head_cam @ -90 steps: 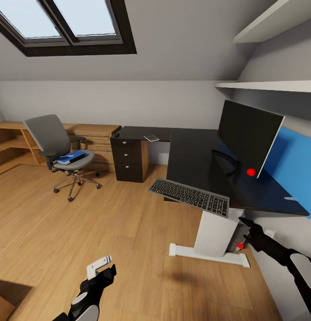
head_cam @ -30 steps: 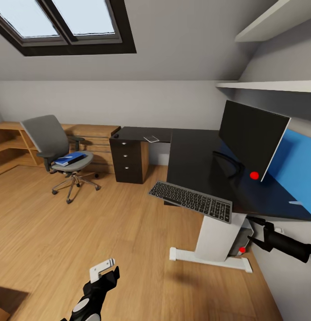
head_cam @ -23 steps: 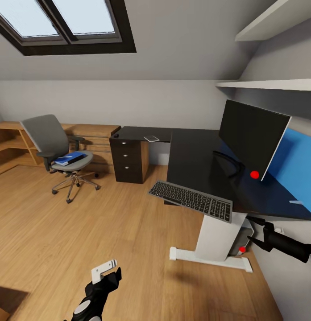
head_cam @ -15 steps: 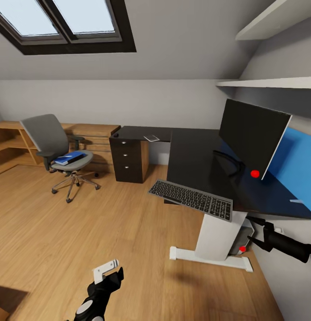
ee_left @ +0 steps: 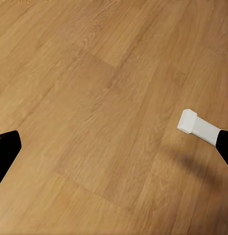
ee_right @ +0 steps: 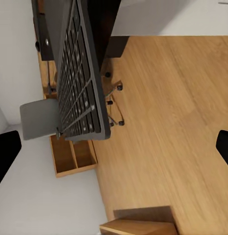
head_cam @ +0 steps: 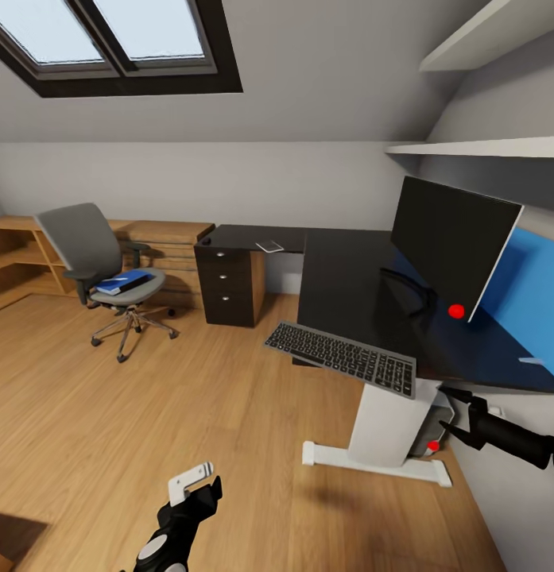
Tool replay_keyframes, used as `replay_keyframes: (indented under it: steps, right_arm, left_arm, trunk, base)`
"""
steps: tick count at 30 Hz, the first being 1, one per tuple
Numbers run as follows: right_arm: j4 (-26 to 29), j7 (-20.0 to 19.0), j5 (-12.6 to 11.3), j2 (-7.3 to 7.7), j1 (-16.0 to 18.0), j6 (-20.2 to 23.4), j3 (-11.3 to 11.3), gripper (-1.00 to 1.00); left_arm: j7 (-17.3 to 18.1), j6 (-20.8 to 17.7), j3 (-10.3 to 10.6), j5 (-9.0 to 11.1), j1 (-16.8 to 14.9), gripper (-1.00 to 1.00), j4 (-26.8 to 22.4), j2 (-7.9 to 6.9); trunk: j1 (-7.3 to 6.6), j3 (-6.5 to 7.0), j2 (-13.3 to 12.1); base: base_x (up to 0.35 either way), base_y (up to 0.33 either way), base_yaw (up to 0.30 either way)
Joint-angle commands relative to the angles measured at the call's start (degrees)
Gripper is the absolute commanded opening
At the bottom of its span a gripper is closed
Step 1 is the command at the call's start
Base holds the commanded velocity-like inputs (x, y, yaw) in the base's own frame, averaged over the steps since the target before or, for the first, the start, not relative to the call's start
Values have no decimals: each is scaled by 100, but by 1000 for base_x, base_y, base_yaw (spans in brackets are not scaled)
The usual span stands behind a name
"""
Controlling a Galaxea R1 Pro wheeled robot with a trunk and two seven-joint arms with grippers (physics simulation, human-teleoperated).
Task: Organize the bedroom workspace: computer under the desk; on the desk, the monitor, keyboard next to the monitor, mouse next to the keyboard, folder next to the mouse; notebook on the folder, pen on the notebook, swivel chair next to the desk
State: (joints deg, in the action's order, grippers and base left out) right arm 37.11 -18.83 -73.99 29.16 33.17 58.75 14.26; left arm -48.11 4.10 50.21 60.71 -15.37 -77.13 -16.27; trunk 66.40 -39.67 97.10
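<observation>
Since earlier, our right gripper (head_cam: 454, 413), jaws spread and empty, has shifted in front of the desk's edge. On that desk stands the monitor (head_cam: 451, 242); the keyboard (head_cam: 340, 357) overhangs its front edge. Our left gripper (head_cam: 199, 486) hangs spread.

Bright even daylight from skylight (head_cam: 110, 40), soft shadows, wide-angle edge distortion
</observation>
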Motion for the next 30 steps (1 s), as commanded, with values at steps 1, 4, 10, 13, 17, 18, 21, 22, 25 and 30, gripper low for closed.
replay_keyframes:
  steps: [1,4,10,13,17,18,21,22,25,30]
  right_arm:
    - [-10,-51,60,-4,6,26,17,100]
    - [-17,-45,60,-6,6,23,16,100]
    - [-19,-42,60,-14,6,23,2,100]
    - [-24,-42,60,-16,6,-38,-7,100]
    - [-21,-42,65,-16,6,-59,-8,100]
    - [-21,-42,66,-16,6,-60,-7,100]
    - [-20,-42,67,-16,6,-63,-9,100]
    - [-20,-42,68,-16,6,-64,-10,100]
    - [-19,-42,73,-16,6,-65,-10,100]
    - [-21,-42,77,-42,6,-65,-19,100]
  left_arm:
    - [-32,44,17,49,-8,100,-2,-5]
    - [-46,41,16,49,-8,100,11,-7]
    - [-38,38,32,52,-7,100,12,1]
    - [-16,38,33,47,-6,100,13,-5]
    - [-5,38,33,47,-4,100,14,-1]
    - [-5,38,33,47,-5,100,14,-2]
    - [-5,38,33,47,-3,100,14,-6]
    - [-5,38,33,47,-4,100,14,-7]
    - [-2,36,33,47,-3,100,14,-7]
    - [0,31,33,55,-5,100,14,-2]
  trunk:
    - [1,-5,3]
    - [1,-5,3]
    - [1,-5,3]
    - [1,-5,3]
    - [1,-5,3]
    - [1,-5,3]
    - [1,-5,3]
    - [1,-5,3]
    - [1,-5,3]
    - [1,-5,3]
  base:
    - [131,0,0]
    - [46,0,0]
    - [93,0,0]
    - [77,0,0]
    - [200,0,0]
    - [108,0,0]
    - [59,0,0]
    - [18,0,0]
    - [25,0,0]
    - [134,0,0]
